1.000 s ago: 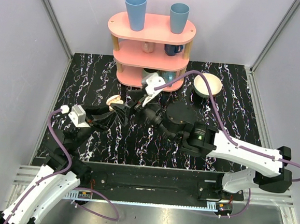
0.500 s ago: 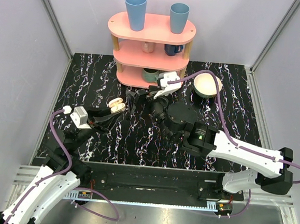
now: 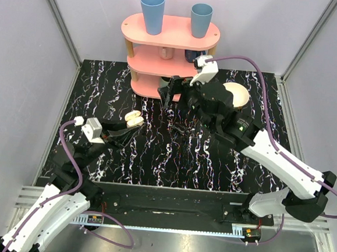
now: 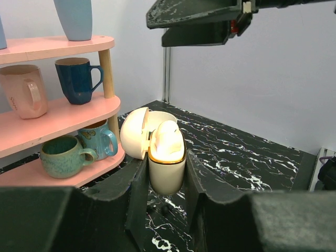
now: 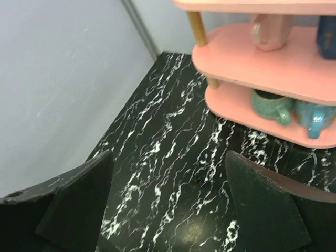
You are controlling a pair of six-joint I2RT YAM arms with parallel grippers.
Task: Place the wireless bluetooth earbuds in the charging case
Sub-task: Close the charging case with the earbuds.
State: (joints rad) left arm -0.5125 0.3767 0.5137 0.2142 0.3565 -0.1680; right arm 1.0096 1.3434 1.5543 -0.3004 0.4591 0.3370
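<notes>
The charging case (image 3: 134, 119) is a small cream-white case with its lid (image 4: 134, 132) swung open to the left. My left gripper (image 3: 129, 125) is shut on the body of the case (image 4: 167, 170) and holds it upright well above the marbled surface. Off-white earbuds (image 4: 169, 138) sit in the case's gold-rimmed top; I cannot tell whether one or two are in it. My right gripper (image 3: 171, 93) hangs open and empty in front of the pink shelf, up and to the right of the case. In the right wrist view the right gripper (image 5: 168, 197) has only bare marble between its fingers.
A pink three-tier shelf (image 3: 170, 33) stands at the back with two blue cups (image 3: 152, 11) on top and mugs (image 4: 62, 155) on its lower tiers. A cream bowl (image 3: 236, 95) sits to its right, behind the right arm. Grey walls close in both sides.
My right gripper has pulled away from the case, risen and swung back toward the shelf, with its jaws opening wider. The left gripper still holds the case, shifted slightly right.
</notes>
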